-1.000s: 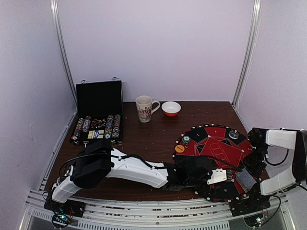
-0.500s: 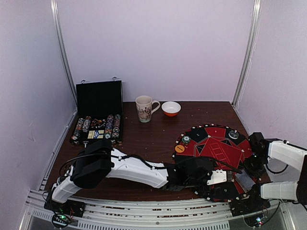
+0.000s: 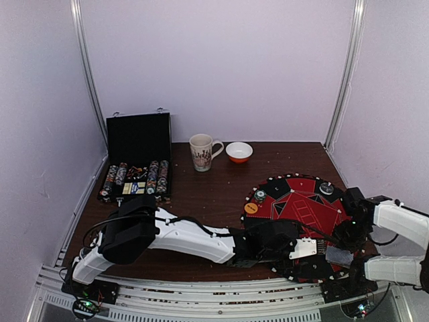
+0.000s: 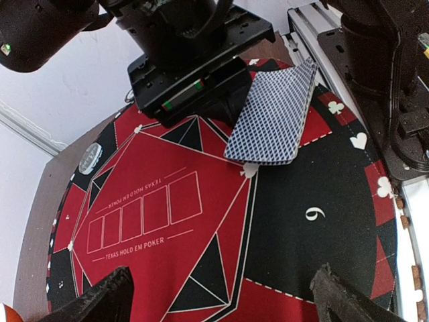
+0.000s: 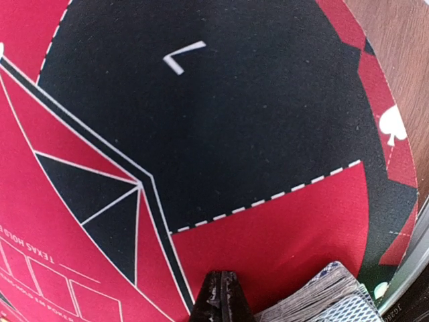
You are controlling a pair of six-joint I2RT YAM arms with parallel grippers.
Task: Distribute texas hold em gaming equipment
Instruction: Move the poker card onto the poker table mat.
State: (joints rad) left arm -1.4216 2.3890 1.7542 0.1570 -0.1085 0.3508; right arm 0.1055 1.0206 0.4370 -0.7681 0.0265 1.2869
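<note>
A round red-and-black poker mat (image 3: pixel 301 204) lies at the right. A deck of blue-backed cards (image 3: pixel 340 255) rests on its near right edge, and its patterned backs (image 4: pixel 271 117) show in the left wrist view. My right gripper (image 5: pixel 222 295) is shut with nothing between its fingers, low over the mat just behind the deck (image 5: pixel 328 298). My left gripper (image 4: pixel 224 295) hangs open above the mat, empty, facing the deck. An orange disc (image 3: pixel 251 208) and a green-white disc (image 3: pixel 259 195) sit on the mat's left rim. Another disc (image 3: pixel 326 188) sits at its far right.
An open black case (image 3: pixel 137 157) holding rows of discs stands at the back left. A patterned mug (image 3: pixel 202 151) and an orange-and-white bowl (image 3: pixel 239 151) stand at the back centre. My left arm (image 3: pixel 188 238) stretches across the near table. A metal rail (image 3: pixel 201 285) runs along the near edge.
The right arm has come down and forward, and its shut gripper has moved toward the deck on the mat's near right edge. The left arm has stayed still with its gripper open.
</note>
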